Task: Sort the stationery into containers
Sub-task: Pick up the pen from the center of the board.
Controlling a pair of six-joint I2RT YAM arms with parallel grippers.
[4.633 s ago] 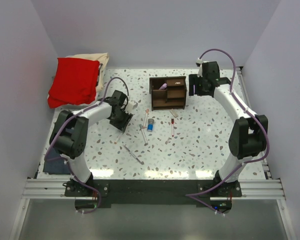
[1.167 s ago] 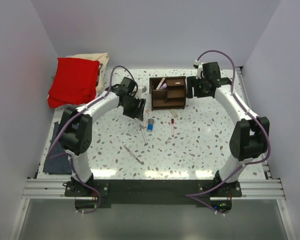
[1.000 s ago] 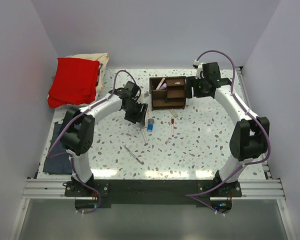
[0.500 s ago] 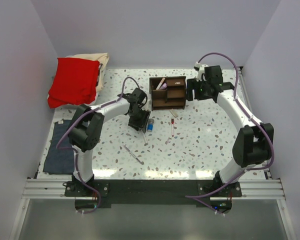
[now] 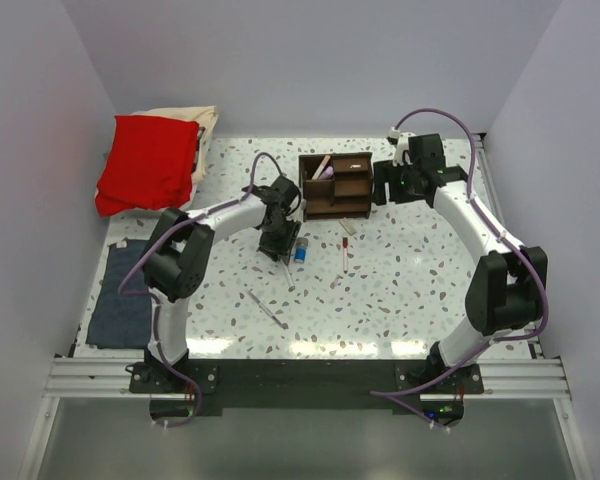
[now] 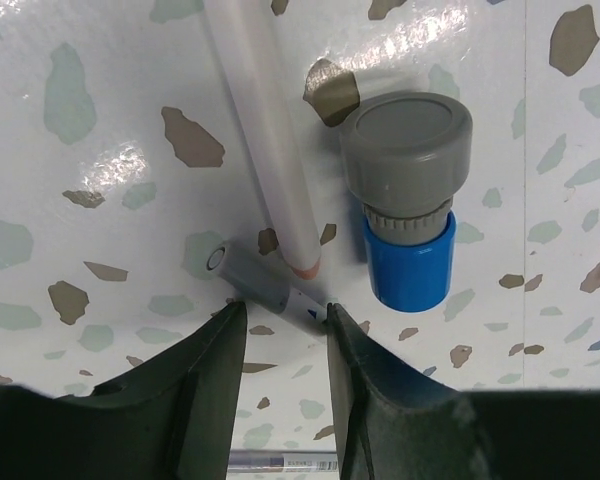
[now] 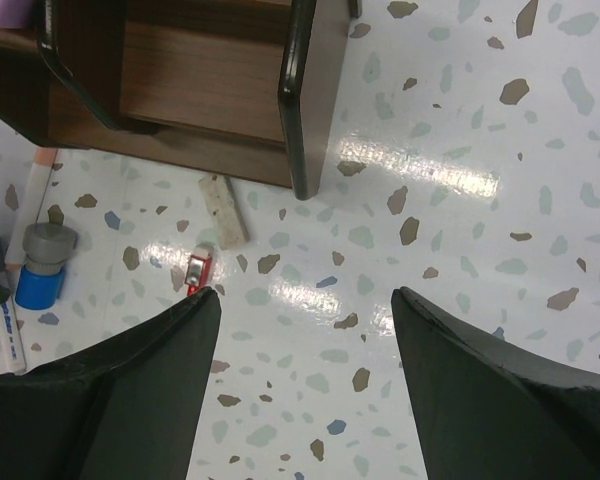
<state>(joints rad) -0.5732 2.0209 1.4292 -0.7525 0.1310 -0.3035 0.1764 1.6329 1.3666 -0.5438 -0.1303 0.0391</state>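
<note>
The dark brown wooden organizer (image 5: 336,186) stands at the back middle, with pink and pale pens upright in its left compartments. In the left wrist view a white pen (image 6: 257,130), a stubby blue-and-grey cylinder (image 6: 408,205) and a grey-capped marker (image 6: 252,282) lie together. My left gripper (image 6: 285,322) is low over them, open with a narrow gap, and the marker lies slantwise across its fingertips. My right gripper (image 7: 305,300) hovers wide open and empty beside the organizer (image 7: 215,95). Near it lie a beige eraser-like piece (image 7: 223,210) and a red-capped marker.
The red-capped marker (image 5: 345,252) and a silvery pen (image 5: 268,309) lie loose on the speckled table. A red cloth (image 5: 150,162) on a cream one sits at the back left, and a folded blue-grey cloth (image 5: 120,300) lies at the left edge.
My left gripper has moved right to the pens beside the blue cylinder, and its jaws have narrowed. The right gripper has barely shifted.
</note>
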